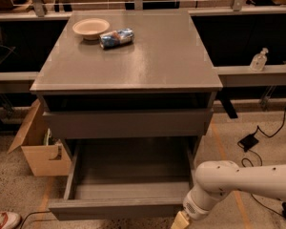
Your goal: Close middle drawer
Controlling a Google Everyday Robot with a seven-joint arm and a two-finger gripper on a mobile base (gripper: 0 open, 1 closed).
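The middle drawer [128,175] is pulled far out of the grey cabinet [133,56]. It is a long shallow grey box with nothing in it, and its slim front panel [117,208] is near the bottom of the view. My white arm [243,180] comes in from the right. The gripper [181,221] sits at the bottom edge, right by the front panel's right end, and is mostly cut off by the frame.
Above the open drawer is a closed drawer with a taller grey front [128,123]. A beige bowl [90,28] and a blue-and-white packet [116,37] lie on the cabinet top. A cardboard box [40,149] stands at the left. Cables [250,142] lie on the floor at the right.
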